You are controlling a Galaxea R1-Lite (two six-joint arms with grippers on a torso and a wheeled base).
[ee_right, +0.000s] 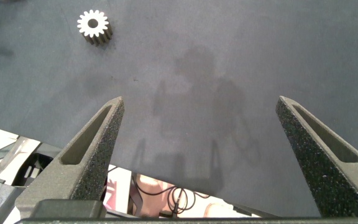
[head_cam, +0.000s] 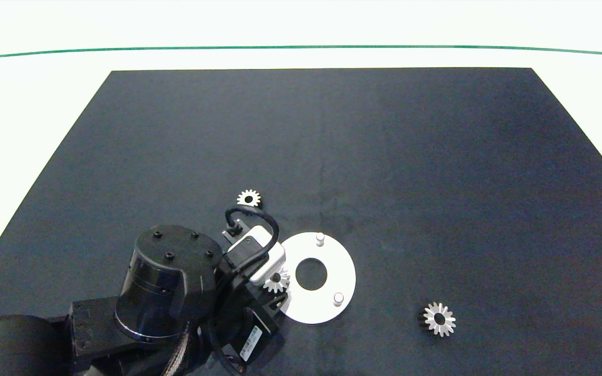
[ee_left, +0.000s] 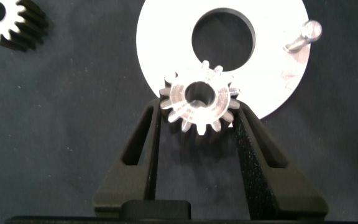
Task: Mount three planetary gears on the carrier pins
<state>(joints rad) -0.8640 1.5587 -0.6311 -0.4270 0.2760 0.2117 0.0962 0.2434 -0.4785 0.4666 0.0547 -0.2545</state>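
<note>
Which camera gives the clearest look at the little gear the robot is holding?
The left wrist view: the held gear fills the middle, clamped between the left gripper fingers over the edge of the white disc. The head view shows it only partly, tucked under the arm. The right wrist view does not show it, only a loose gear.

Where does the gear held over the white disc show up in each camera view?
Head view: the held gear sits over the white disc's left edge, under the left end effector.
Left wrist view: same gear, centre, clamped between the fingers.
Right wrist view: not in it; the gear there lies loose on the mat.
Shared landmark: the white disc, in head and left wrist views.
</note>
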